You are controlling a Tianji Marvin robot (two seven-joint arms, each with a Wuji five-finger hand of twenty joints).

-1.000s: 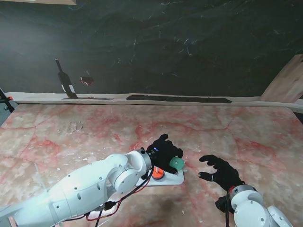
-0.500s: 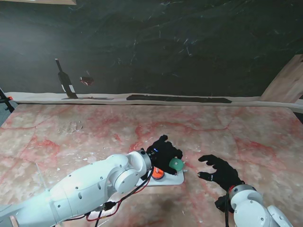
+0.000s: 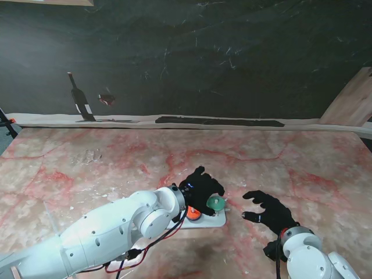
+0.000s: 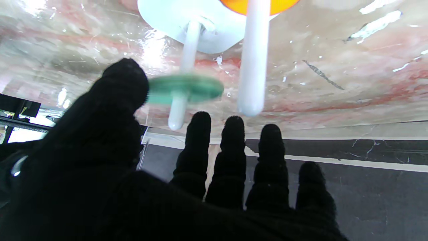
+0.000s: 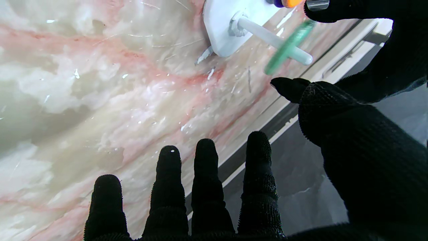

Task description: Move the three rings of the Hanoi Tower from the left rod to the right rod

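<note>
The white tower base (image 3: 213,221) lies on the marble table in front of me. A green ring (image 3: 216,203) is threaded on its right rod (image 4: 187,43), part way down and blurred (image 4: 185,88). My left hand (image 3: 200,187) hovers just over the rods with its fingers spread; the thumb (image 4: 117,90) is beside the ring's edge. An orange ring (image 3: 193,214) sits low on another rod (image 4: 253,63), partly hidden by that hand. My right hand (image 3: 269,210) hovers open to the right of the base, holding nothing. In the right wrist view the green ring (image 5: 288,47) stands tilted on the rod.
The pink marble table (image 3: 302,168) stretches all around the base. A dark backdrop (image 3: 192,58) closes the far edge, with a wooden board (image 3: 351,102) at the far right. Red and black cables (image 3: 136,256) hang from my left arm.
The green ring has sunk a little on the right rod. My left hand has shifted slightly away from it and its fingers have spread. The right hand has barely moved.
</note>
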